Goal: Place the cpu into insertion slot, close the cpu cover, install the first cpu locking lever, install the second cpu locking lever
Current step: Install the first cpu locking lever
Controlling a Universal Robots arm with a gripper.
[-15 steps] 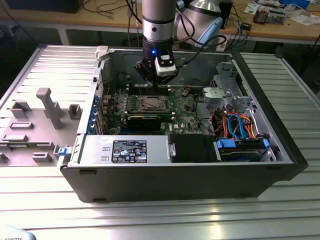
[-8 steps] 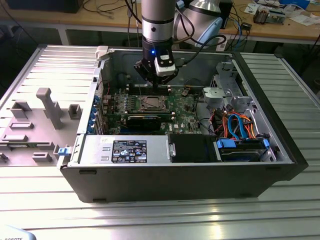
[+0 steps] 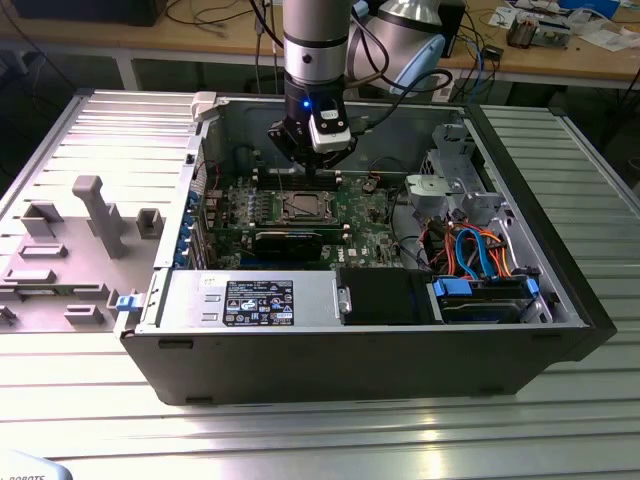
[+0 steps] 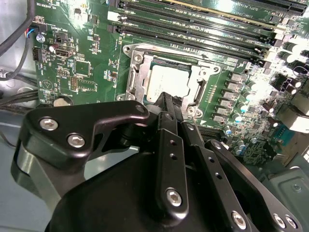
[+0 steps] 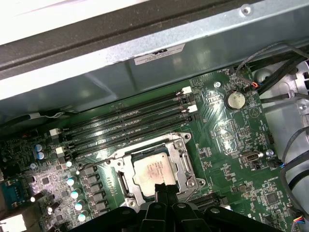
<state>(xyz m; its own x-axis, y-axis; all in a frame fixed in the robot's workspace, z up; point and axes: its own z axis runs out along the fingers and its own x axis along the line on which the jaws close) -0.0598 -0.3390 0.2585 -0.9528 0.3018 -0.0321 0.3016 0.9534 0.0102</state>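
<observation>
The cpu [image 4: 167, 79] lies flat in the insertion slot [image 3: 303, 207] on the green board [image 5: 227, 145], beside the long memory slots [image 5: 130, 121]. The cpu cover [image 4: 137, 77] lies down around it, and its silver top shows through the cut-out. In both wrist views the tool [image 4: 166, 99] hangs at the socket's edge, its fingers drawn together and holding nothing. The open computer case [image 3: 400, 350] rests on a ridged metal surface [image 3: 300, 430].
</observation>
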